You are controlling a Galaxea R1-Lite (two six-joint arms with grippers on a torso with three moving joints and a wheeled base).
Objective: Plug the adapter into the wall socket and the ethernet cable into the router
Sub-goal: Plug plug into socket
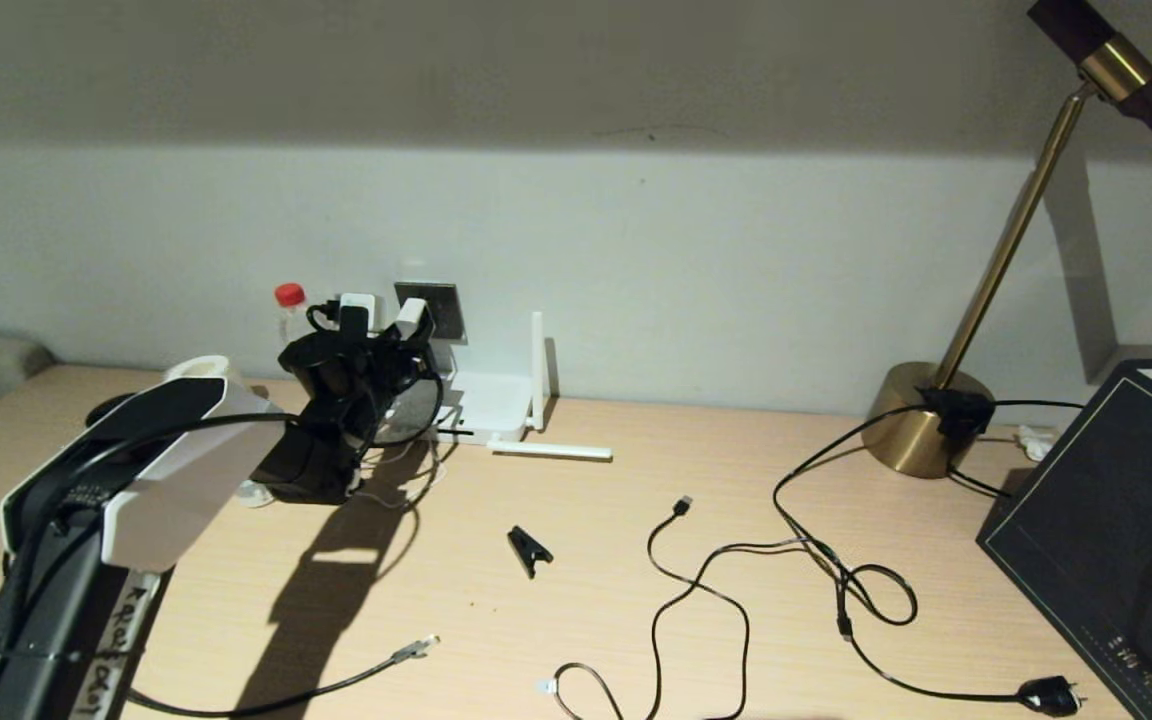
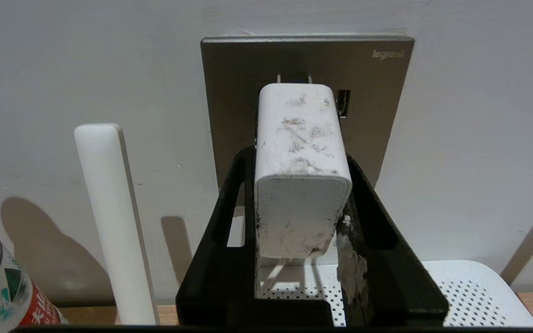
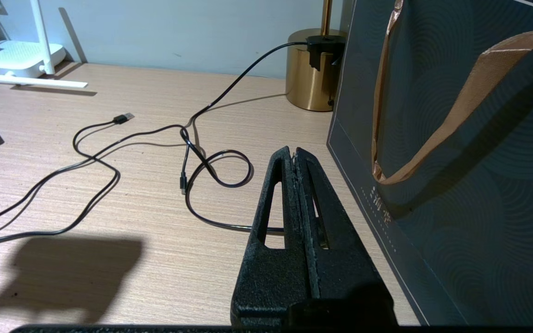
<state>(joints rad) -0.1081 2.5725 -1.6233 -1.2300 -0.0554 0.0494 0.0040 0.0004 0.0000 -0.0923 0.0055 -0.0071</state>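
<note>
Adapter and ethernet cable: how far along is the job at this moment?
Nothing is finished. The left claw holds the adapter at the wall socket, prongs still showing. The ethernet cable lies loose on the desk, far from the router. The right claw idles, shut.

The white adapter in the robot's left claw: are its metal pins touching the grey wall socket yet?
Cannot tell. In the left wrist view the left gripper holds the adapter, its pins at the wall socket, but neither contact nor gap shows.

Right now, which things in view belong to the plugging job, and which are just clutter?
Job:
- adapter, in left tool
- wall socket
- router
- ethernet cable

Lying about:
- brass lamp
- USB cable
- black clip
- dark bag
- bottle
</note>
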